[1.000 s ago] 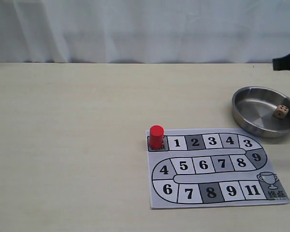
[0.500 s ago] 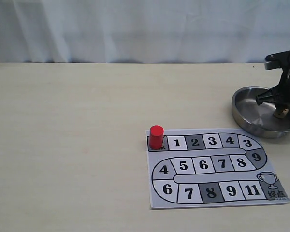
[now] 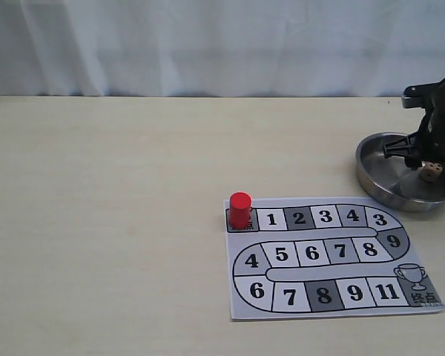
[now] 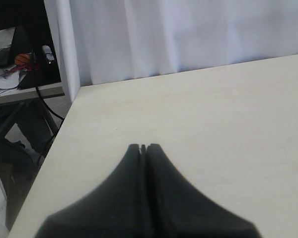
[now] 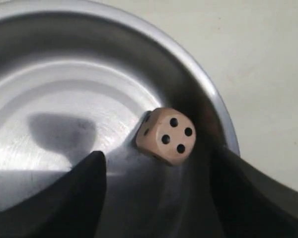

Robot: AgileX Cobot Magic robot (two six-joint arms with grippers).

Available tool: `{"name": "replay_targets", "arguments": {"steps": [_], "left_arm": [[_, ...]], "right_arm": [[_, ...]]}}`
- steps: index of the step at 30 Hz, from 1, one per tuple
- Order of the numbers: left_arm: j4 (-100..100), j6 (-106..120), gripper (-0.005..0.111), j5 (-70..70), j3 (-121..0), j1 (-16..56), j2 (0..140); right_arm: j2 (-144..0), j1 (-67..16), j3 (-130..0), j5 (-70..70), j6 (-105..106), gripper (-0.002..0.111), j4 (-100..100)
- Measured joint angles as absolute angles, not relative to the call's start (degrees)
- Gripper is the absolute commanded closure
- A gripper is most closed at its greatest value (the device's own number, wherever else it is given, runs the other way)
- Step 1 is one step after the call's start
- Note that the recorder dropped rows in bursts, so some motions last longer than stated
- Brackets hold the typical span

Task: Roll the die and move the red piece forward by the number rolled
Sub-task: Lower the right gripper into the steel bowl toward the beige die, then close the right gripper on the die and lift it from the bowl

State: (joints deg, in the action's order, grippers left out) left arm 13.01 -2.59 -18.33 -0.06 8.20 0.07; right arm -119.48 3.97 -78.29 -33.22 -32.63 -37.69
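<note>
The tan die [image 3: 430,172] [image 5: 167,135] lies inside the steel bowl [image 3: 374,174] [image 5: 64,59], close to its wall. Several pips show on the face seen in the right wrist view. My right gripper [image 3: 424,157] [image 5: 156,156] hangs over the bowl, open, its fingers on either side of the die and apart from it. The red piece [image 3: 239,210] stands upright on the start square at the top left of the paper board [image 3: 326,256]. My left gripper [image 4: 144,148] is shut on nothing, above bare table, and does not show in the exterior view.
The board's track runs 1, 2, 3, 4, 3, 9, then back along the lower rows to a trophy square [image 3: 414,279]. A white curtain [image 3: 208,44] hangs behind the table. The table's edge [image 4: 49,153] and a cluttered shelf lie beside the left gripper.
My right arm has come in from the right edge and dropped over the bowl. The die, which it briefly covered, shows again below the gripper. The red piece has not moved.
</note>
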Motion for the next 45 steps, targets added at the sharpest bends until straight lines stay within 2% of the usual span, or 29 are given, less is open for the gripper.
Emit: {"name": "replay_targets", "arguments": {"steps": [31,45], "left_arm": [[13.01,-2.59,0.107,-18.33,-0.06,8.2,0.07],[13.01,-2.59,0.107,-18.33,-0.06,8.2,0.07]], "right_arm": [[-125.27,4.5,-78.56,-24.24,-47.35,0.05,-46.46],[-125.74,4.5,-78.56,-22.17,-62.5,0.05,-57.59]]}}
